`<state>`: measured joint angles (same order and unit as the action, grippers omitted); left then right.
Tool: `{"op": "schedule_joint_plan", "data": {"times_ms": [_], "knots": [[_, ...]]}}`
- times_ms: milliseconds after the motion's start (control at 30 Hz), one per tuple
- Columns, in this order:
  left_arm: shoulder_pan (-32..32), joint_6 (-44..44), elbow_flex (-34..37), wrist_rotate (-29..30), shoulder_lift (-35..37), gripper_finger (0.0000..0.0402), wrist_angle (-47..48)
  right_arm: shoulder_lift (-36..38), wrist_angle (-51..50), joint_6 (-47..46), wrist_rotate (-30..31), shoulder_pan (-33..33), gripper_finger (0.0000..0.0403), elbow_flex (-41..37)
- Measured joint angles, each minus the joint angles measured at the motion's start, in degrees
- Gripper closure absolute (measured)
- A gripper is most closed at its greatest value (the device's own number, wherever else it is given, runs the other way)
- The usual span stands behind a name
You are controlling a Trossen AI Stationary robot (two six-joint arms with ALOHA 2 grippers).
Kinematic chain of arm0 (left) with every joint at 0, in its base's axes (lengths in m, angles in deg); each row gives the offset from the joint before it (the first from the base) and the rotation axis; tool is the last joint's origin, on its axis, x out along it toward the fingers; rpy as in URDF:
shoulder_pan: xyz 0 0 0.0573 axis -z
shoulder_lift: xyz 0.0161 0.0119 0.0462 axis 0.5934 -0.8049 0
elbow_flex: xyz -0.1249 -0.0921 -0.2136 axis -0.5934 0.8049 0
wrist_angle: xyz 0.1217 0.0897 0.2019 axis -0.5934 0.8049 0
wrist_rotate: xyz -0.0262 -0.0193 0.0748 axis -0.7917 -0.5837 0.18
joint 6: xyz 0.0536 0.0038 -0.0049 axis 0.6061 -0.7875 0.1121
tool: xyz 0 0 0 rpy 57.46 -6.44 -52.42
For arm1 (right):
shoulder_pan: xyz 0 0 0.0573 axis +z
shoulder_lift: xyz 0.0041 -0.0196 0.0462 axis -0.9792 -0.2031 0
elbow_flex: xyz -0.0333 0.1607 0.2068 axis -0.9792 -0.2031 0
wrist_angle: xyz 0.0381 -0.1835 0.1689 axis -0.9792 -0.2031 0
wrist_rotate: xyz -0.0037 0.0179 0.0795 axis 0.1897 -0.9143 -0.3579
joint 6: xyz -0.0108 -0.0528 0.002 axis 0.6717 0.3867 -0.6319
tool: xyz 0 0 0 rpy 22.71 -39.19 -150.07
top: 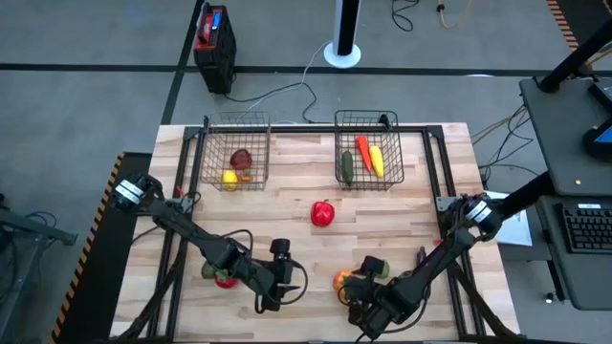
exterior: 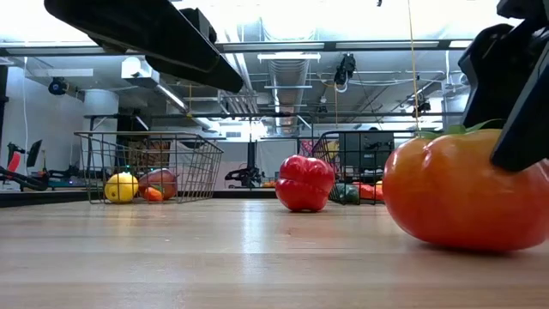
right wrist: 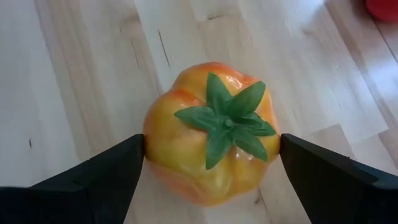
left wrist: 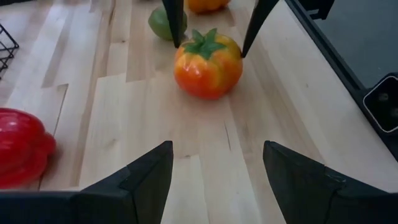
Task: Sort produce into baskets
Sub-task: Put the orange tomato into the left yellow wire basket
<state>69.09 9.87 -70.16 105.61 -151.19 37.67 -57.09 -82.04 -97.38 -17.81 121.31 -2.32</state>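
Observation:
An orange-yellow toy tomato [right wrist: 186, 168] with a green leaf top rests on the wooden table near its front edge. My right gripper [right wrist: 211, 155] is open, pointing down, with one finger close on either side of it; this also shows in the left wrist view [left wrist: 211, 37]. My left gripper [left wrist: 217, 162] is open and empty, low over the table left of the tomato [top: 342, 280]. A red pepper [top: 323, 212] stands mid-table. The left basket [top: 206, 158] holds a dark red piece, a yellow one and an orange one. The right basket [top: 394, 158] holds orange, yellow and green pieces.
A red and a green piece [top: 220, 277] lie beside my left arm. A green piece [left wrist: 160, 22] and an orange one [left wrist: 205, 4] lie just beyond the tomato. Bare wood lies between the pepper and the baskets. A red-and-black box [top: 214, 43] stands on the floor behind the table.

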Motion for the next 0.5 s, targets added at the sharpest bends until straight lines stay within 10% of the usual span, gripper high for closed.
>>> {"op": "schedule_joint_plan", "data": {"times_ms": [500], "knots": [[0.0,-0.3,0.1,0.9,-1.1,0.017,-0.8,0.0,1.7,-2.8,-0.3,-1.0,0.0044,-2.5]]}}
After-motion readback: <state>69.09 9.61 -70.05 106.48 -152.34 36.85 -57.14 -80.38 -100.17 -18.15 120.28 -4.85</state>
